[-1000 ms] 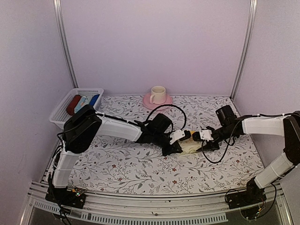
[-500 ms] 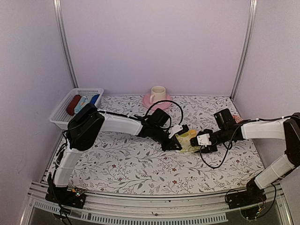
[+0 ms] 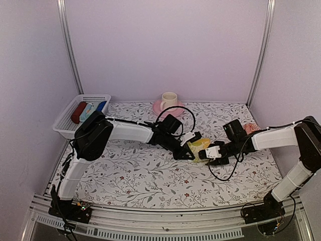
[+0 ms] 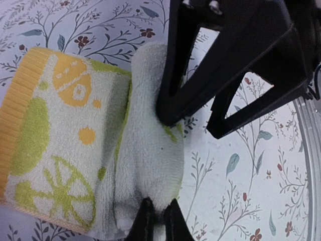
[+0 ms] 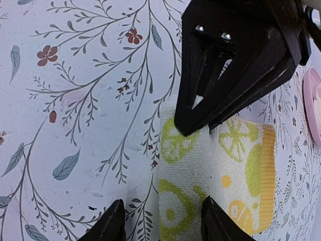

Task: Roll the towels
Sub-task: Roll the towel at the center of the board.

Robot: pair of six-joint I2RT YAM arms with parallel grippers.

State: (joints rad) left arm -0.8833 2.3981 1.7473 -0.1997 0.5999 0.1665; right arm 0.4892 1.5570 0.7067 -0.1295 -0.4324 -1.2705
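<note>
On the floral desk (image 3: 150, 181), about midway across, lay the pale yellow towel (image 4: 55, 150) with green and orange citrus prints, one side rolled into a thick fold. The left claw (image 4: 156, 221) was pinched together on the end of that roll. Facing it, the right claw (image 5: 161, 221) stood apart, straddling the towel's edge, one finger touching the roll. Farther back on the left sat a white basket (image 3: 62, 123) holding cloth rolls (image 3: 77, 111). A cream cup (image 3: 169, 100) on a pink saucer (image 3: 178, 108) stood at the far edge.

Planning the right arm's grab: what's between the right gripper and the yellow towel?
Nothing: the right wrist view shows the right gripper, open, straddling the edge of the yellow towel.
</note>
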